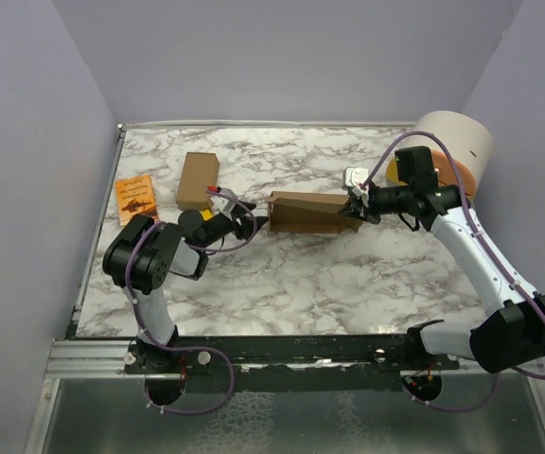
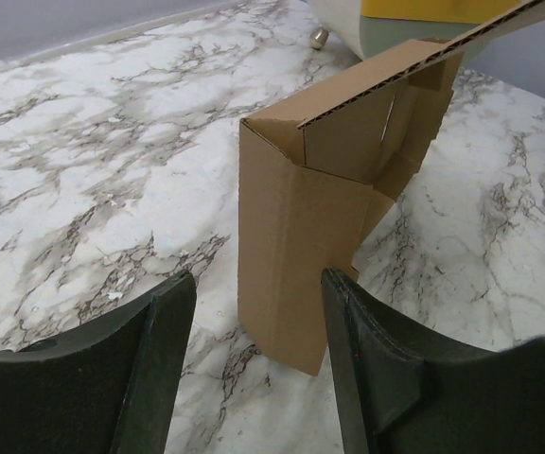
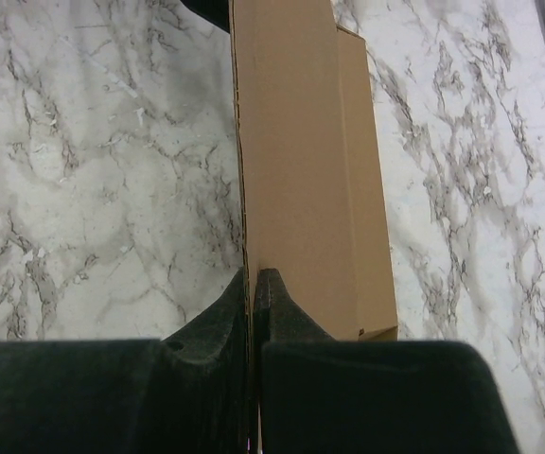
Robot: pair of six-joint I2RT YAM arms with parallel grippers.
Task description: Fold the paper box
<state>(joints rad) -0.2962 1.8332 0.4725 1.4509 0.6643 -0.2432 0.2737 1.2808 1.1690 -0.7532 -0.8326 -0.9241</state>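
The paper box (image 1: 306, 212) is plain brown cardboard, partly folded, standing at the middle of the marble table. My right gripper (image 1: 356, 209) is shut on the edge of its raised flap at the right end; in the right wrist view (image 3: 254, 276) the fingers pinch the thin cardboard edge (image 3: 291, 142). My left gripper (image 1: 250, 223) is open just left of the box, not touching it. In the left wrist view the box (image 2: 306, 255) stands ahead of the jaws' gap (image 2: 258, 322), its corner between the open fingers' line of sight.
A narrower ready-made brown box (image 1: 198, 181) lies at the back left. A small orange booklet (image 1: 135, 199) lies by the left edge. A white cylinder with a yellow part (image 1: 454, 148) stands at the back right.
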